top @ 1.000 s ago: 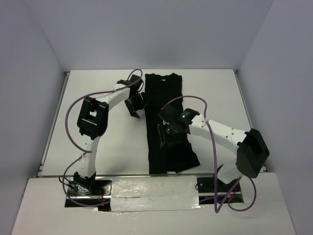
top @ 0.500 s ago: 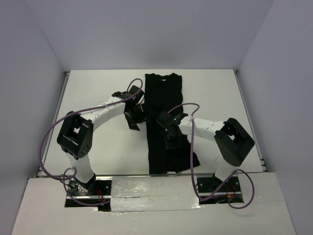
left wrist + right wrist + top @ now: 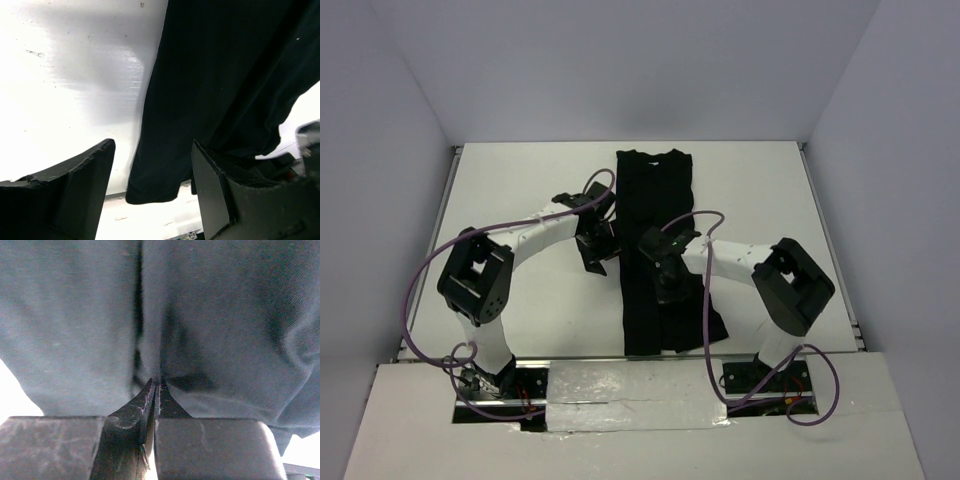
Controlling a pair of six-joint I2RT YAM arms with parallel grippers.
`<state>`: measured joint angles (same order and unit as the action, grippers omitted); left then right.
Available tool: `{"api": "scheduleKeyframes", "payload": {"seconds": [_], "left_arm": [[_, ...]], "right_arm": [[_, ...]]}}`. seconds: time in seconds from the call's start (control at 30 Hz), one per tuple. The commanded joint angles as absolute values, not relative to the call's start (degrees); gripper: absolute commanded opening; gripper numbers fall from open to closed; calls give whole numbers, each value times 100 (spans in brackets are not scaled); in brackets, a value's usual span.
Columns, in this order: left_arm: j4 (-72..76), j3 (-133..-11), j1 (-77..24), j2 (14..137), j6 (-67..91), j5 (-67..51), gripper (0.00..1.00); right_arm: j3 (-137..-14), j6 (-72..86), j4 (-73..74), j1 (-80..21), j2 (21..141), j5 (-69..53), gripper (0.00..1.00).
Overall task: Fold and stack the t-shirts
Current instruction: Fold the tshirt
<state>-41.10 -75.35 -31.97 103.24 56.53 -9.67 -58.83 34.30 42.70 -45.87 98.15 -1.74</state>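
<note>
The black t-shirt (image 3: 655, 200) lies folded into a long narrow strip from the table's far middle to its near edge, with a looser flap at the near right. My left gripper (image 3: 594, 248) is open and empty, low beside the strip's left edge. In the left wrist view the t-shirt (image 3: 215, 75) lies ahead of the open left gripper (image 3: 152, 145). My right gripper (image 3: 666, 284) rests on the strip's middle. In the right wrist view it (image 3: 157, 383) is shut, pinching a fold of the t-shirt (image 3: 225, 315).
White table (image 3: 520, 190) enclosed by pale walls at the left, back and right. A taped ledge (image 3: 620, 385) runs along the near edge by the arm bases. Purple cables (image 3: 430, 270) loop from both arms.
My right arm has drawn its elbow in. My left gripper has moved nearer along the shirt's left edge. My right gripper stays on the shirt's middle, shifted slightly nearer.
</note>
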Motion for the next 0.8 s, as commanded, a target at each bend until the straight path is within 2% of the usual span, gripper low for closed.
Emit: {"api": "scheduleKeyframes", "payload": {"seconds": [0.0, 0.77], "left_arm": [[-4157, -7699, -3182, 10389, 5493, -949, 76], [-3990, -7568, -3182, 10599, 5493, -800, 76]], "right_arm": [[-6152, 3673, 4096, -4579, 9318, -377, 0], [-6143, 4026, 3788, -4052, 9008, -1441, 1]]}}
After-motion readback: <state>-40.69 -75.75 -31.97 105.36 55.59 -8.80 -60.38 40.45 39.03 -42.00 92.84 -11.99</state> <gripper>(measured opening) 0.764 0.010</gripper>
